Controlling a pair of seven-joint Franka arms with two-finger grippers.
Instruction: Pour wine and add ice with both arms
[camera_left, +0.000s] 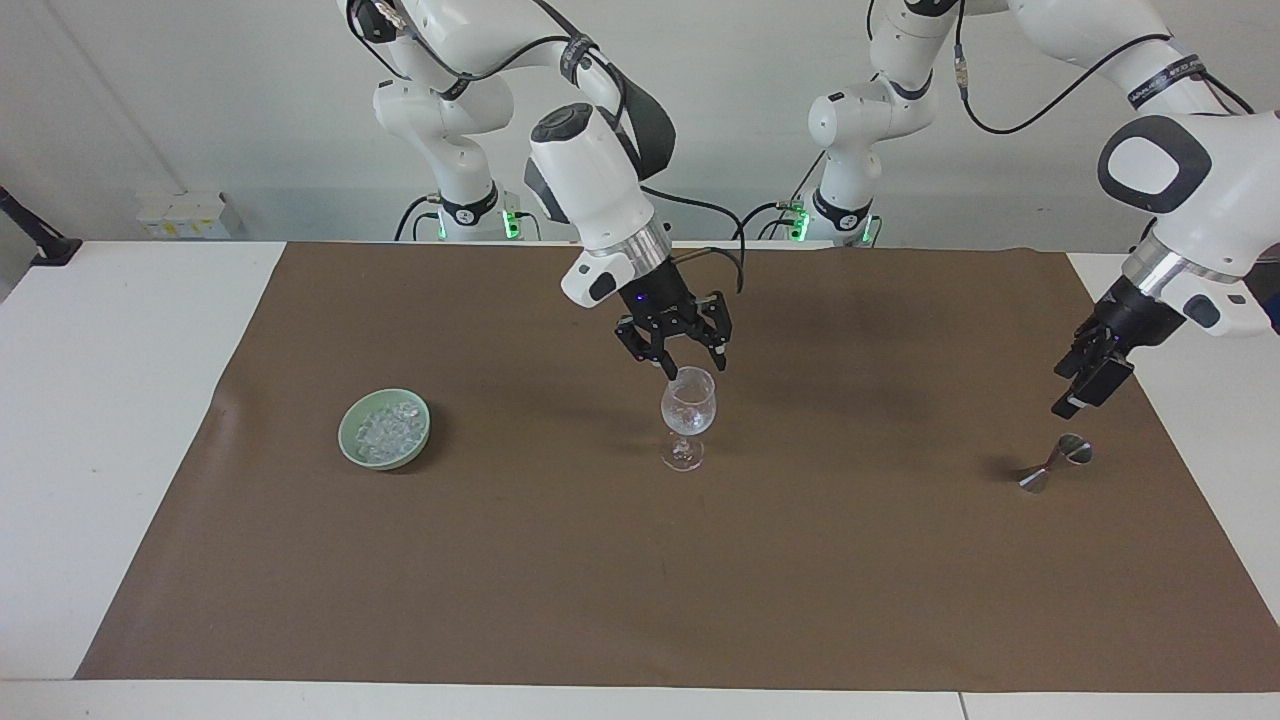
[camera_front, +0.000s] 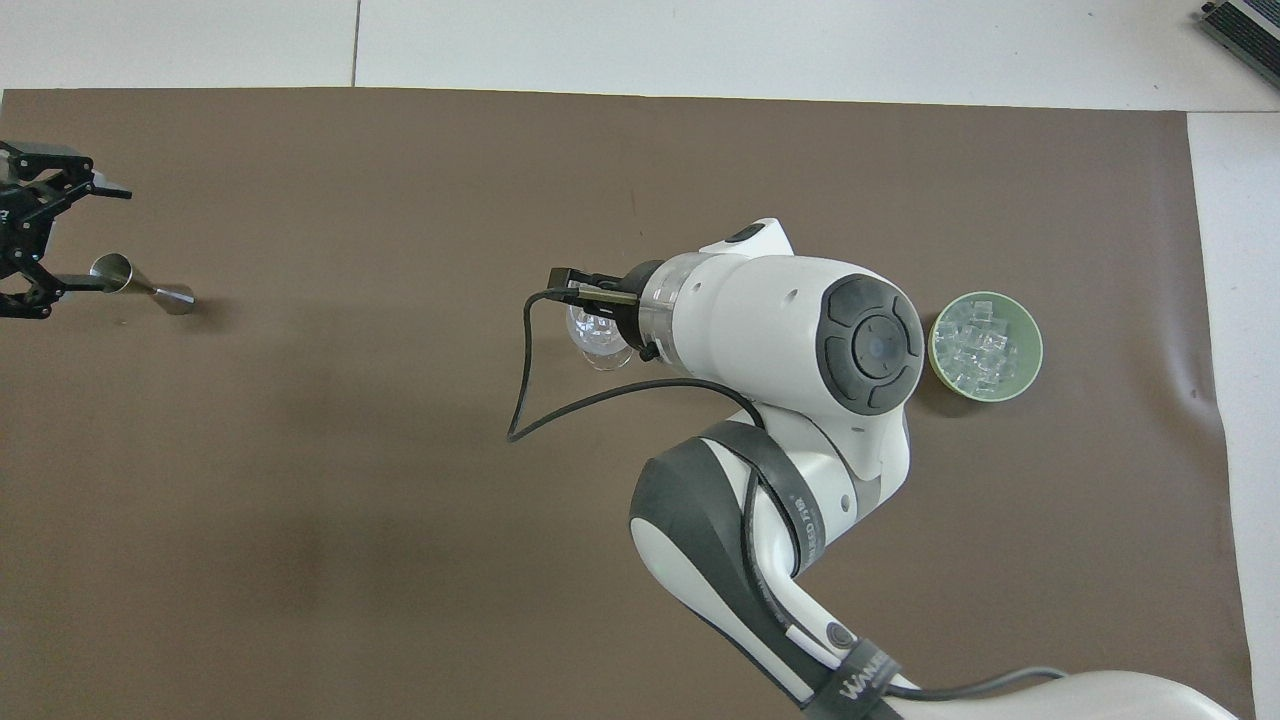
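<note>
A clear wine glass (camera_left: 688, 420) (camera_front: 597, 335) stands upright mid-mat, with ice in its bowl. My right gripper (camera_left: 692, 367) hovers just over its rim, fingers open and holding nothing; in the overhead view the arm's own wrist hides most of it. More ice fills a green bowl (camera_left: 385, 428) (camera_front: 985, 345) toward the right arm's end of the table. A metal jigger (camera_left: 1055, 465) (camera_front: 140, 285) stands upright toward the left arm's end. My left gripper (camera_left: 1085, 385) (camera_front: 105, 238) hangs open above it, not touching it. No wine is in view.
A brown mat (camera_left: 640, 600) covers most of the white table (camera_left: 120, 400). A loose black cable (camera_front: 520, 400) loops from the right wrist over the mat beside the glass.
</note>
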